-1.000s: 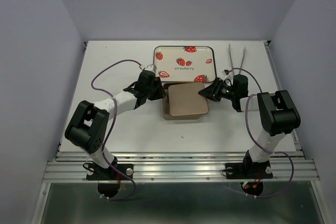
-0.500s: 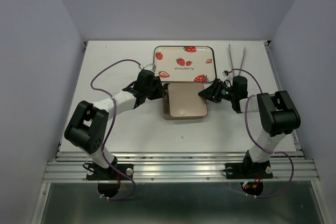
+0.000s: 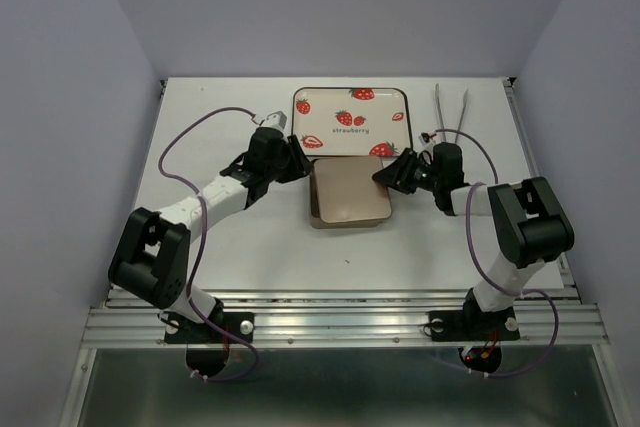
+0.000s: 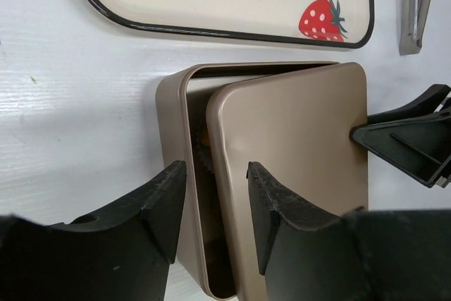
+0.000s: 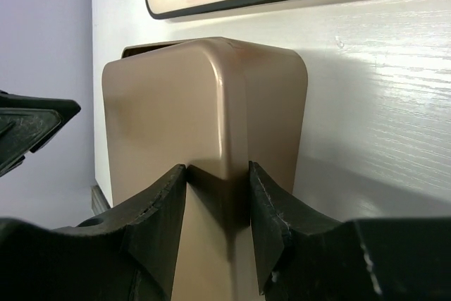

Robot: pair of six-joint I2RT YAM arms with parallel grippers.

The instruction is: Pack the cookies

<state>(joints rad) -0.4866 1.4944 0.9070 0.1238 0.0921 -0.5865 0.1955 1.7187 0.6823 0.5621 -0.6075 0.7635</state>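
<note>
Wrist view shows right hand (image 5: 217, 168) pinching lid (image 5: 169, 96).

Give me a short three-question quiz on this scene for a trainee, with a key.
1. Fill in: the tongs lie on the robot's ____ side of the strawberry tray.
2. The right hand grips: A the tongs, B the strawberry tray, C the lid.
3. True or false: the lid sits squarely on the tin, with no gap.
Key: 1 right; 2 C; 3 false, a gap shows along the tin's left side.
</note>
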